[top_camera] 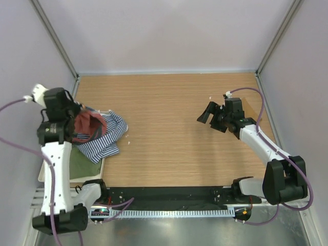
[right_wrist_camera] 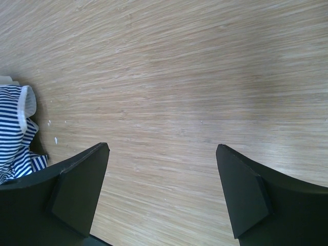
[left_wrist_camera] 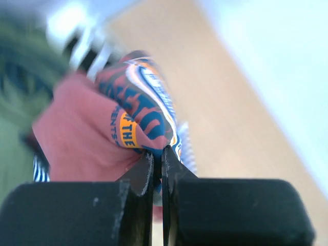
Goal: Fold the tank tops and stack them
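Note:
A heap of tank tops lies at the table's left edge. On top is the rust-red one (top_camera: 88,124) with a round orange-and-blue chest graphic (left_wrist_camera: 138,110). My left gripper (left_wrist_camera: 158,149) is shut on a fold of that rust-red top, right at the graphic. Beneath it spreads the navy-white striped top (top_camera: 108,138), also visible at the left of the right wrist view as the striped top (right_wrist_camera: 13,128). An olive green top (top_camera: 82,163) lies under both. My right gripper (right_wrist_camera: 161,148) hovers open over bare wood on the right side, with nothing between its fingers.
A pale tray or board (top_camera: 100,166) sits under the heap at the left. The wooden table (top_camera: 174,128) is walled by grey panels at back and sides. A black strip (top_camera: 169,195) runs along the near edge.

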`<state>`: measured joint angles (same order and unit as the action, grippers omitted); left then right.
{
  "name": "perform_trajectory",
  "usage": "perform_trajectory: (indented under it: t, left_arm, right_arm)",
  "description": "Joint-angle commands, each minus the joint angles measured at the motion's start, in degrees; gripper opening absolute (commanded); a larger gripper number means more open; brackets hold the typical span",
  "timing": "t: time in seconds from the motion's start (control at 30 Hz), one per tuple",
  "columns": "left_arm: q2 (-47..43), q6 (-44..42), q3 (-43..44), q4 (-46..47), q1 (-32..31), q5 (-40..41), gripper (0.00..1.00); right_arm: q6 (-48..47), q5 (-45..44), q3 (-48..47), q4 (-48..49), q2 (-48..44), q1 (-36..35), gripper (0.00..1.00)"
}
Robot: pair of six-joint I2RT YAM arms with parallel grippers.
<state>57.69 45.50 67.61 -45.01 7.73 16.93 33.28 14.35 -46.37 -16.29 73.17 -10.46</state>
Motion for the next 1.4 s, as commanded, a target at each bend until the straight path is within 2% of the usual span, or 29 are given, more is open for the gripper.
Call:
perform_trajectory:
  t: [0.0, 0.03, 0.13, 0.17, 0.33, 0.37, 0.4, 0.43, 0.5, 0.63, 0.7, 0.73, 0.8, 0.83, 0.9, 0.93, 1.03, 1.07, 1.1, 1.13, 1.17, 1.23, 1.27, 1.33, 1.37]
  left_arm:
    - [-5.39, -3.65, 16.99, -0.60, 0.27, 7.06, 0.00]
    - [-5.74, -3.75, 23.20, -0.95, 0.27, 6.37, 0.00]
    - [-7.59, -1.21, 31.32, 2.10, 0.18, 0.41, 0.00]
    - [-7.94, 0.37, 32.57, 3.25, 0.27, -6.05, 0.00]
    - [-4.08, 10.11, 42.41, 6.06, 0.18, -22.26, 0.00]
    - [-3.47, 12.92, 41.82, 8.08, 0.27, -25.33, 0.00]
    - [-2.59, 15.91, 40.59, 10.71, 0.27, -33.02, 0.00]
    - [-1.97, 22.29, 37.10, 17.35, 0.18, -36.23, 0.00]
    - [-0.22, 26.04, 34.09, 22.14, -0.16, -41.17, 0.00]
    - [1.28, 22.71, 31.62, 22.34, -6.48, -34.08, 0.00]
    - [3.21, 20.35, 31.87, 22.34, -13.33, -31.10, 0.00]
    - [6.09, 19.29, 32.31, 22.43, -19.01, -28.73, 0.00]
    - [9.00, 16.82, 33.80, 21.90, -25.10, -26.34, 0.00]
    - [11.89, 16.12, 34.25, 21.73, -30.44, -24.33, 0.00]
    - [14.54, 13.67, 35.47, 21.72, -35.47, -22.04, 0.00]
    - [15.51, 12.70, 35.92, 21.64, -40.20, -20.55, 0.00]
    - [19.91, 8.57, 37.50, 21.46, -46.81, -17.72, 0.00]
    - [22.27, 8.04, 37.59, 21.11, -47.45, -18.76, 0.09]
    - [23.25, 8.12, 37.68, 18.15, -47.54, -18.69, 0.42]
    - [24.39, 8.12, 38.03, 15.07, -47.63, -17.47, 0.99]
    - [25.70, 7.68, 38.64, 8.34, -47.54, -11.45, 1.00]
    - [25.46, 3.74, 37.07, 3.38, -47.54, -5.10, 0.99]
    - [24.76, 2.85, 32.10, 1.01, -47.54, 1.03, 1.00]
    - [20.63, 2.84, 24.71, 0.37, -47.02, 7.04, 1.00]
    - [19.05, 3.71, 16.14, 1.15, -46.58, 8.89, 1.00]
  right_arm:
    - [-1.02, 0.15, -0.74, 1.00, -1.62, -0.35, 0.92]
    - [-1.11, -0.02, -0.65, 0.91, -1.80, -0.35, 0.92]
    - [-1.11, -0.29, -0.65, 0.82, -1.89, -0.35, 0.92]
    - [-0.85, -0.20, -0.83, 0.83, -1.80, -0.35, 0.92]
    - [-0.32, 0.68, -1.36, 0.65, -2.06, -0.35, 0.92]
    - [-0.32, 0.59, -1.53, 0.30, -2.41, -0.44, 0.92]
    - [-0.23, 0.59, -1.53, 0.21, -2.68, -0.35, 0.92]
    - [-0.23, 0.33, -1.53, 0.12, -3.11, -0.35, 0.92]
    - [0.03, 0.07, -1.88, -0.31, -3.47, -0.44, 0.92]
    - [0.12, -0.37, -2.58, -1.63, -4.43, -0.44, 0.92]
    - [0.47, -0.99, -2.85, -1.90, -4.96, -0.35, 0.92]
    - [0.91, -1.08, -2.76, -1.81, -5.14, -0.44, 0.92]
    - [1.35, -0.73, -2.94, -1.81, -5.31, -0.35, 0.92]
    - [1.44, -0.64, -3.02, -1.90, -5.31, -0.35, 0.92]
    - [1.53, -0.81, -3.20, -2.25, -5.58, -0.44, 0.92]
    - [1.53, -1.16, -3.55, -2.86, -5.75, -0.35, 0.92]
    - [0.65, -3.27, -4.86, -4.79, -6.28, -0.44, 0.92]
    - [0.47, -4.14, -5.04, -5.15, -6.46, -0.44, 0.92]
    - [0.56, -5.63, -5.31, -5.50, -6.81, -0.35, 0.92]
    - [0.82, -6.34, -5.92, -5.94, -6.98, -0.35, 0.92]
    - [1.00, -7.13, -6.27, -6.29, -7.16, -0.35, 0.92]
    - [1.70, -7.58, -6.45, -5.86, -7.86, -0.35, 0.92]
    - [2.05, -7.41, -6.28, -5.51, -8.04, -0.35, 0.92]
    - [2.93, -6.97, -4.88, -4.02, -8.65, -0.35, 0.93]
    - [3.19, -6.71, -4.35, -3.66, -8.74, -0.35, 0.92]
